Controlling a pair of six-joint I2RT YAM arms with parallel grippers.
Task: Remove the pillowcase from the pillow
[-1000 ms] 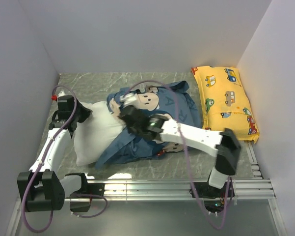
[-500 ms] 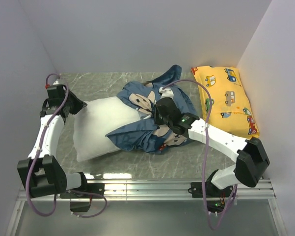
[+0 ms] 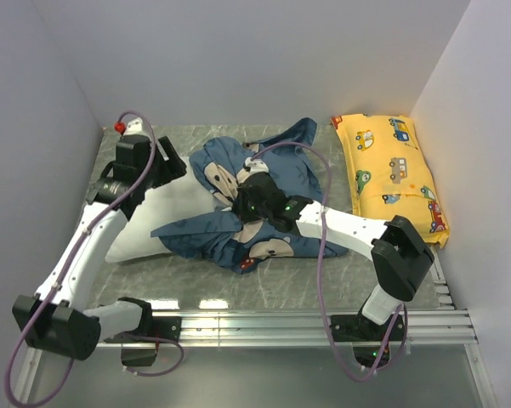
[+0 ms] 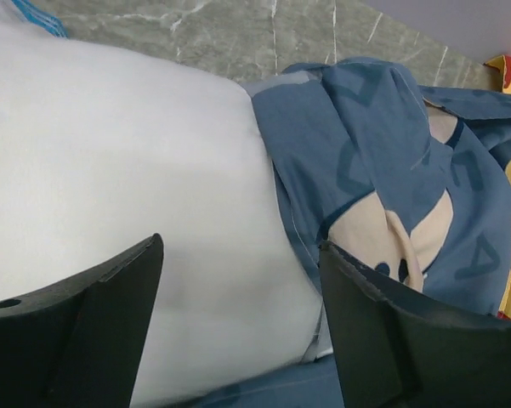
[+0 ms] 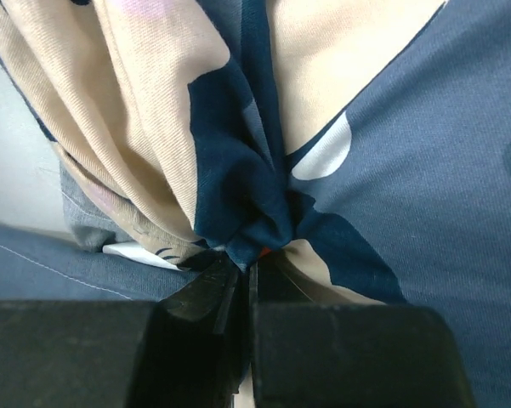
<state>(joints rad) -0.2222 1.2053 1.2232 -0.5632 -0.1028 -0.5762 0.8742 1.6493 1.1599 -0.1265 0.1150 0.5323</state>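
The white pillow [image 3: 136, 234] lies at the table's left, its right end still inside the dusty-blue pillowcase [image 3: 281, 166], which is bunched over the middle. My left gripper [image 3: 174, 168] hovers open over the pillow's far edge. In the left wrist view its fingers [image 4: 110, 323] straddle bare pillow [image 4: 110, 161] close to the pillowcase hem [image 4: 357, 136], holding nothing. My right gripper [image 3: 248, 204] is shut on a gathered fold of the pillowcase [image 5: 408, 144]; the fabric puckers right at the closed tips [image 5: 251, 259].
A yellow car-print pillow [image 3: 393, 174] lies along the right wall. Grey walls close in the left, back and right sides. A metal rail [image 3: 306, 323] with both arm bases runs along the near edge. Cables loop over both arms.
My left gripper has opened, let go of the pillow and risen over the pillow's far edge. My right gripper has moved left, still pinching the pillowcase.
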